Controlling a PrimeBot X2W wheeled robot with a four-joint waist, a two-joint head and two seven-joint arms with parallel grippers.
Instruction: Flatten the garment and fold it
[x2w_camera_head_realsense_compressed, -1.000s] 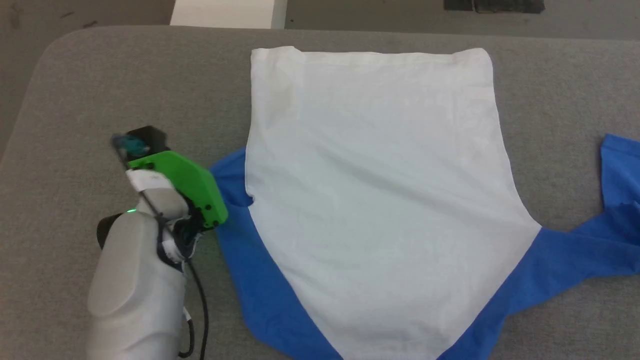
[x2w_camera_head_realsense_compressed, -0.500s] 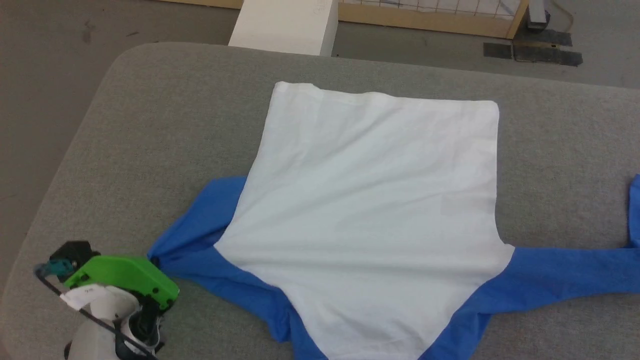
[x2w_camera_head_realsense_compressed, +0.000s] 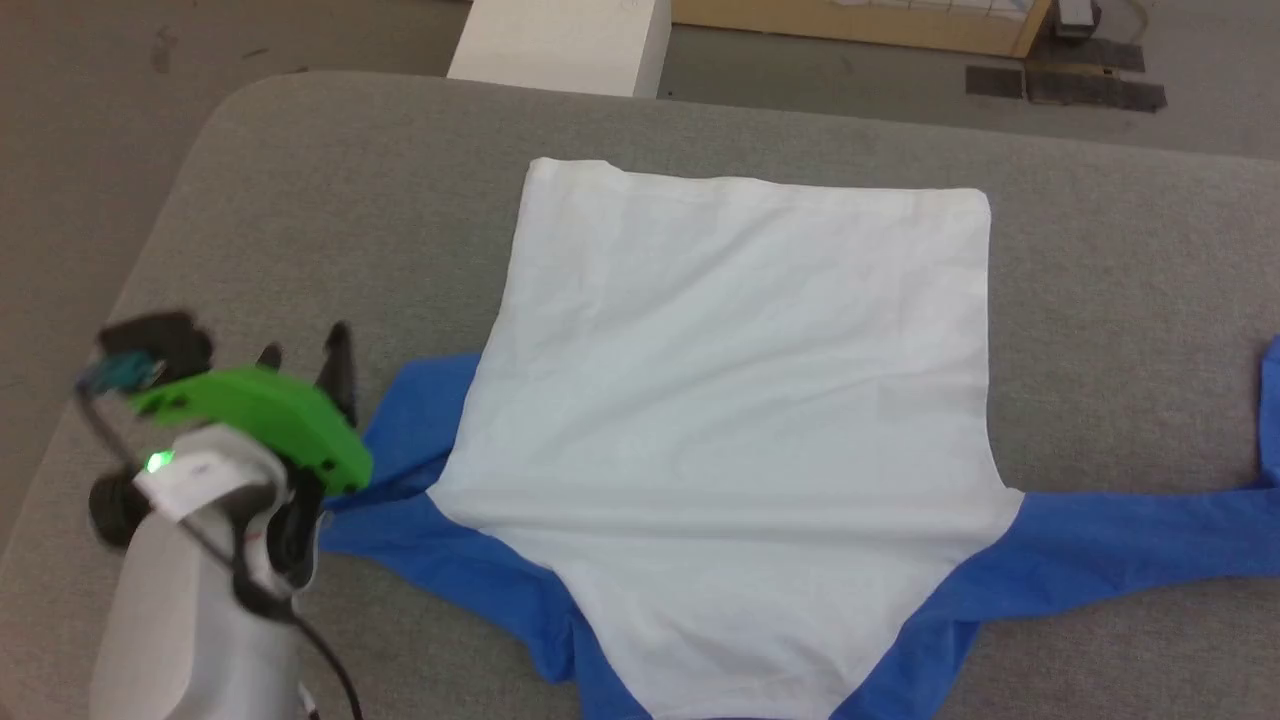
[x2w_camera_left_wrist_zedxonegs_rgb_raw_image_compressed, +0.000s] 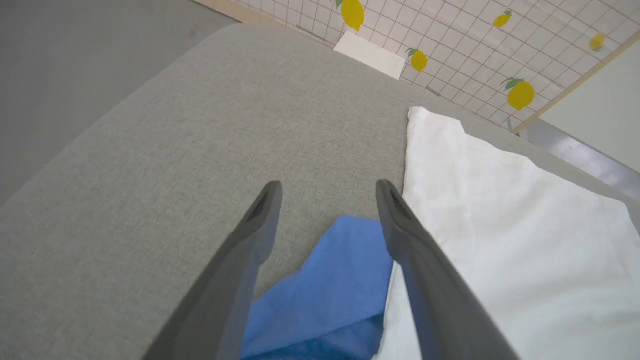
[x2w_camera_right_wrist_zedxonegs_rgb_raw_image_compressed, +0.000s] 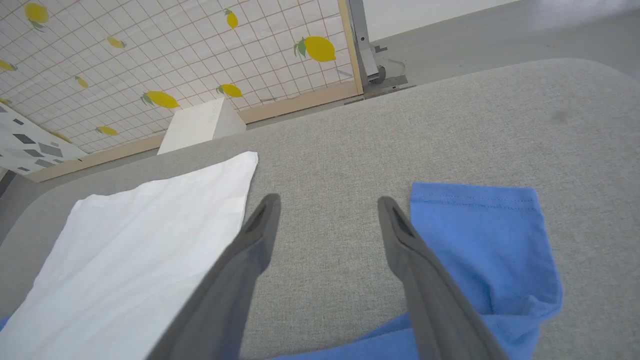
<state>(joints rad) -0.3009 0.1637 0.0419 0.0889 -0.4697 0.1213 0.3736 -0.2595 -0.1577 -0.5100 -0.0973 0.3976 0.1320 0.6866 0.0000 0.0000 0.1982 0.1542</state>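
My left gripper (x2w_camera_left_wrist_zedxonegs_rgb_raw_image_compressed: 327, 187) hangs with its fingers apart and empty just above the bunched blue left sleeve (x2w_camera_left_wrist_zedxonegs_rgb_raw_image_compressed: 340, 270). My right gripper (x2w_camera_right_wrist_zedxonegs_rgb_raw_image_compressed: 327, 200), likewise spread and holding nothing, hovers beside the blue right sleeve (x2w_camera_right_wrist_zedxonegs_rgb_raw_image_compressed: 480, 240). Beyond them the T-shirt (x2w_camera_head_realsense_compressed: 735, 400) lies on the grey padded table (x2w_camera_head_realsense_compressed: 300, 200), its white body mostly smooth and its hem at the far side. I judge that flattening is the step in hand. Next I must pinch the rumpled left sleeve near its end and draw it outward.
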